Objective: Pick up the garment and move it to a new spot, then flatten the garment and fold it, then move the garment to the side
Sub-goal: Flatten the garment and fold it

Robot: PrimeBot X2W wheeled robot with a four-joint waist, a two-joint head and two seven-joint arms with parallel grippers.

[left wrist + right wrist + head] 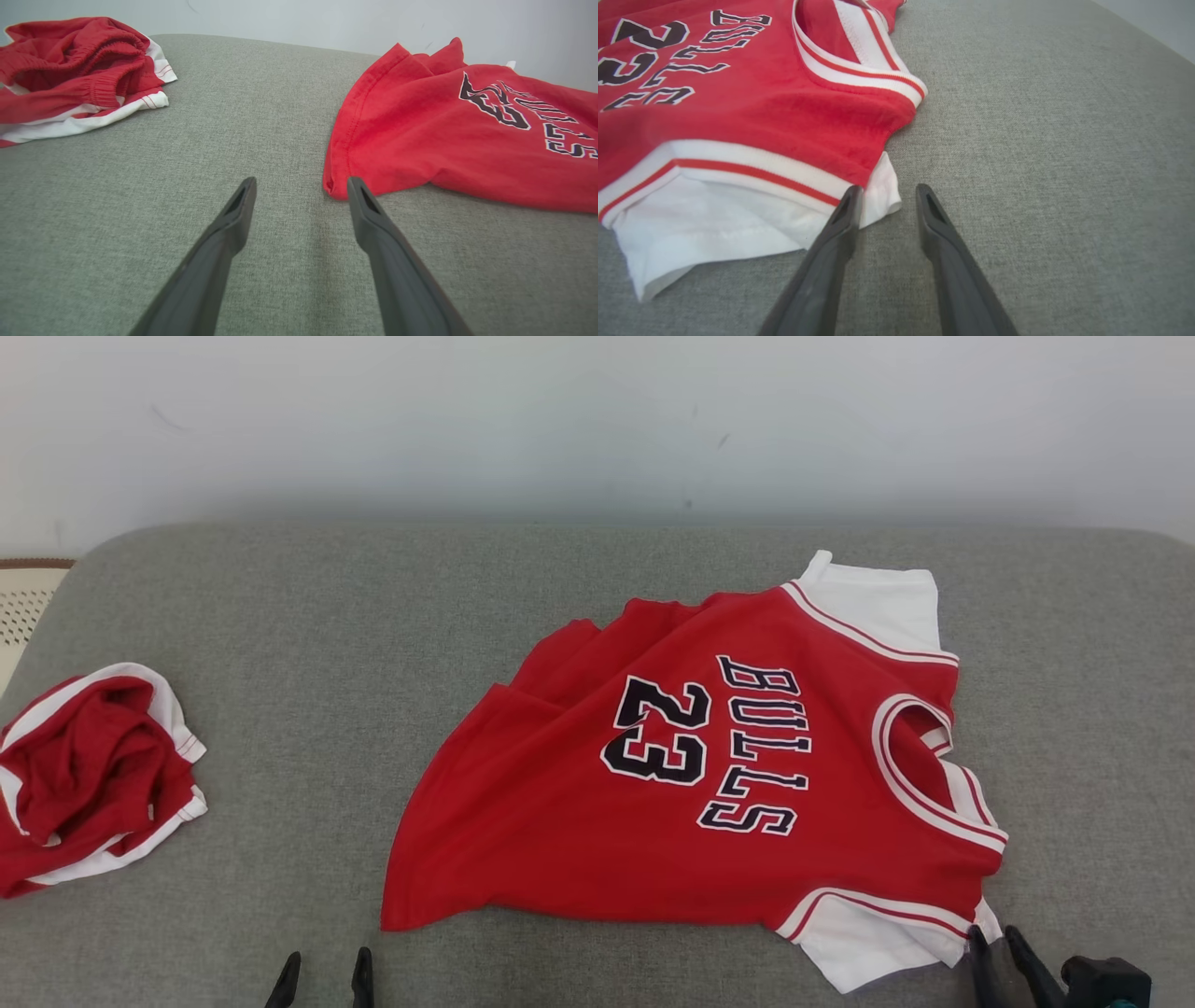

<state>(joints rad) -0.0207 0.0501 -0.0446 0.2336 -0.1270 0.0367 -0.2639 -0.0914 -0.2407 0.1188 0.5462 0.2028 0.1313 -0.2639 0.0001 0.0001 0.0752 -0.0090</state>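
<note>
The garment (709,784) is a red jersey with white sleeves and dark "BULLS 23" lettering. It lies spread but rumpled on the grey padded surface (327,644), neck hole to the right. My right gripper (994,938) sits at its near right corner, jaws open a little. In the right wrist view the garment's (761,107) white sleeve corner (878,196) reaches into the gap of the gripper (887,191), against the left finger. My left gripper (322,966) stands open near the front edge, just short of the garment's (444,140) red hem corner (334,182), with nothing in the gripper (301,184).
A second red and white garment (93,775) lies crumpled at the far left of the surface, also in the left wrist view (79,70). A pale perforated object (23,607) stands beyond the left edge. A white wall (597,420) runs behind.
</note>
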